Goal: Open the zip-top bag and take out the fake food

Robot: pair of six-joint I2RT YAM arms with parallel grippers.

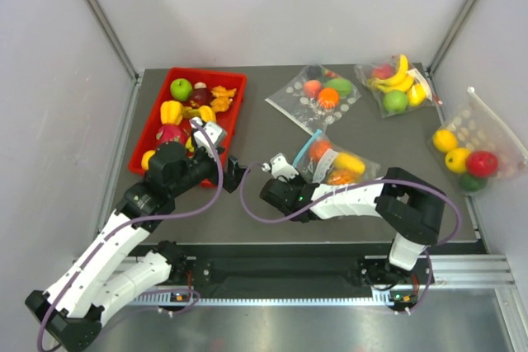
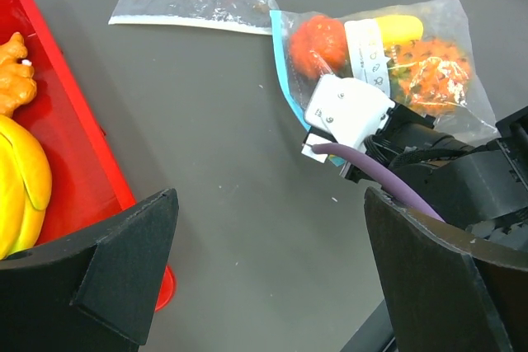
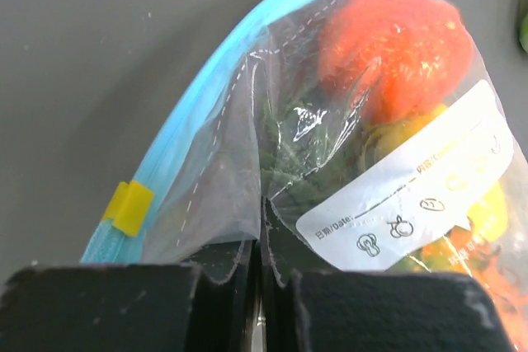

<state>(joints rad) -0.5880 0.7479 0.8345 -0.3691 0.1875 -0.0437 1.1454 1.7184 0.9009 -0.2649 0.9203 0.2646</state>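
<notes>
The zip-top bag (image 1: 334, 162) lies flat mid-table, its teal zip strip (image 3: 206, 72) along the left edge with a yellow slider (image 3: 130, 208). The fake food is inside: a round orange fruit (image 3: 388, 39), a yellow fruit (image 2: 396, 29), an orange pineapple (image 2: 429, 72) and green bits (image 3: 289, 146). My right gripper (image 3: 262, 237) is shut, pinching a fold of the bag's clear film just inside the zip strip. It shows at the bag's near-left corner (image 1: 297, 175). My left gripper (image 2: 271, 204) hangs wide open over bare table, left of the bag (image 2: 462, 113), and holds nothing.
A red tray (image 1: 148, 133) of loose fruit sits at the left, close to my left gripper (image 1: 235, 175). A dotted bag (image 1: 318, 96) lies behind the zip-top bag. A banana bag (image 1: 396, 84) is at the back right. Another fruit bag (image 1: 474, 150) leans on the right wall.
</notes>
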